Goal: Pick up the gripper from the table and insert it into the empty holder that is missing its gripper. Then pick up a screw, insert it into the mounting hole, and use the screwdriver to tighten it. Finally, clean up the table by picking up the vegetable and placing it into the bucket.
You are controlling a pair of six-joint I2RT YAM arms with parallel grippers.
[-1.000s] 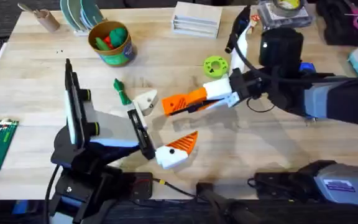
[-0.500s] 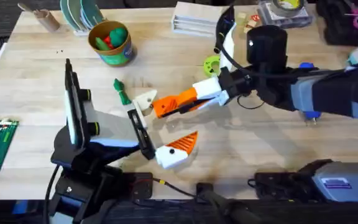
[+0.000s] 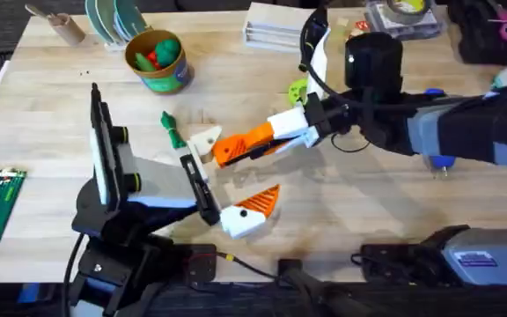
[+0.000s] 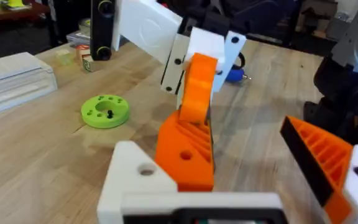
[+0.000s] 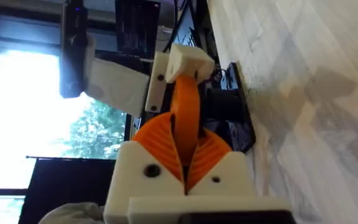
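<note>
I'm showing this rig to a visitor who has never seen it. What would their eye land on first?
Probably the bright orange gripper at mid-table, clamped in the right gripper and pushed up against the white holder on the left arm's fingertip. Next, the left gripper spread open, one orange finger nearer the camera. Beyond them, the bucket with toy vegetables inside.

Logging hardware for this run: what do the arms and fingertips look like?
Black jointed arms, grey-blue link covers, black cables. The right gripper has white angular blocks with orange ribbed wedge pads. The left gripper has one such orange pad; its other white block is bare.
</note>
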